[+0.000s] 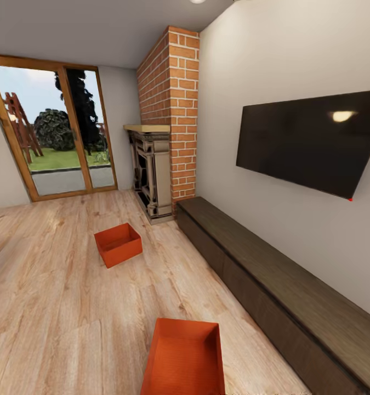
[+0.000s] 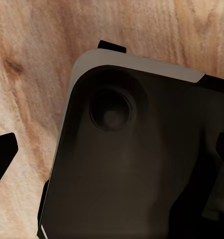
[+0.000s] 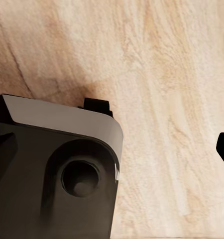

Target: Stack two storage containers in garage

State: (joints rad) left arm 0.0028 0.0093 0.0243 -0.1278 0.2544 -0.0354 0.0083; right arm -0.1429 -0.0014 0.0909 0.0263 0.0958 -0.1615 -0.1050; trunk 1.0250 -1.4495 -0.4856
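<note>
Two orange-red storage containers, both resting on the light wood-plank floor of the living room: one close under the head camera, the other farther off, toward the ornate fireplace and the glass door. Neither lifted yet, so judged the opening step, the approach to the first pickup. Next move likely calls for lowering an arm to the nearer bin's rim. Relative to the claw, no placing possible: wrist views looking down past dark robot housing at bare planks, with black tips at the edges. Both claws stand open. Also counted: one wall-mounted TV, one brick chimney, one long dark low bench.
</note>
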